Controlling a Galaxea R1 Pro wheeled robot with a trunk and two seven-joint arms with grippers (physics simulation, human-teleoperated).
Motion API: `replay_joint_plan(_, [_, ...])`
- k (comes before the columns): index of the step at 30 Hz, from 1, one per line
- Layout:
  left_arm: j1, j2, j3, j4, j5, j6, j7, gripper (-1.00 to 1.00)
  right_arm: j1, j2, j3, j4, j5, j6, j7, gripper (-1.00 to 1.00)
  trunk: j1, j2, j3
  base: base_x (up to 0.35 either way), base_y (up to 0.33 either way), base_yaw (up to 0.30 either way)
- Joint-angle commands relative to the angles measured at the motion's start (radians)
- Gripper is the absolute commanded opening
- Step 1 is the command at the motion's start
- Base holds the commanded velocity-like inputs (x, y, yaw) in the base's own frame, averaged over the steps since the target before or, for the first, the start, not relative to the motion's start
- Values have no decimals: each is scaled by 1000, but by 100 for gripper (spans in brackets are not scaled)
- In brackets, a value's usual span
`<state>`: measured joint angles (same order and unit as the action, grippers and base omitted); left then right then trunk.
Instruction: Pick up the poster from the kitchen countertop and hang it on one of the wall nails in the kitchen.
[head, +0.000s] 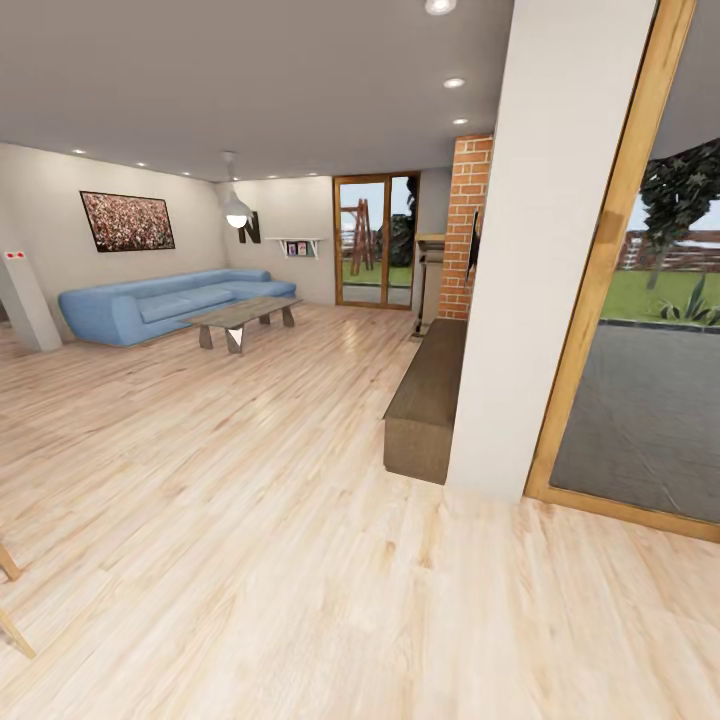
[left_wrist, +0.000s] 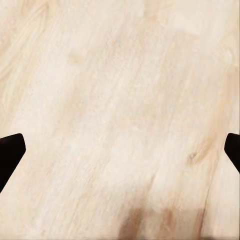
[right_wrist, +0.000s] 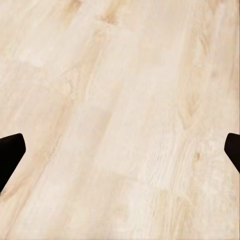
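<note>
The head view looks across a living room with a pale wooden floor (head: 250, 520). Against the far left wall stands a long blue sofa (head: 165, 303), and just in front of it a low coffee table (head: 243, 318) with a grey top and grey legs. Above the sofa hangs a wide red-brown painting (head: 127, 221) in a dark frame. A white hanging lamp (head: 237, 210) drops from the ceiling near the far corner, and beside it a small white wall shelf (head: 295, 243) carries a few small items too small to tell. A glass door with a wooden frame (head: 376, 241) opens onto a garden in the back wall. To its right rises a brick column (head: 467, 225), and nearer the camera a broad white pillar (head: 545, 250) with a long dark wooden sideboard (head: 428, 395) running along its left side. At the far right a large wood-framed window (head: 640, 300) shows a grey terrace and grass. The poster and the kitchen worktop appear nowhere among these pictures. In the left wrist view the left tool (left_wrist: 120, 152) hangs over bare floorboards, its two dark fingertips (left_wrist: 9, 152) spread wide at opposite edges with nothing between them. The right tool (right_wrist: 120, 152) in its own wrist view is likewise spread wide over the boards and holds nothing.
</note>
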<state>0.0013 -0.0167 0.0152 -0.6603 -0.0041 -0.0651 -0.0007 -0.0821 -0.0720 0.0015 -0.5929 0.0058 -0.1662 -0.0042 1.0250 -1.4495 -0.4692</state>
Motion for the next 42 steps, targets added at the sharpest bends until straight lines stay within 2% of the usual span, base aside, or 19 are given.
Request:
replay_joint_plan(1, [0, 0, 2, 0, 0, -2, 0, 100, 1, 0, 1, -1, 1, -14, 0, 100, 0, 0, -1, 0, 0, 0])
replay_joint_plan(12, [0, 9, 5, 38, 4, -4, 1, 100, 4, 1, 2, 1, 1, -26, -2, 100, 0, 0, -1, 0, 0, 251])
replay_joint_plan(22, [0, 12, 5, 43, 6, -17, 1, 100, 4, 1, 6, 37, 2, -27, -1, 100, 0, 0, -1, 0, 0, 293])
replay_joint_plan(42, [0, 12, 9, 44, 4, -18, 1, 100, 4, 1, 7, 41, 3, -27, 0, 100, 0, 0, -1, 0, 0, 294])
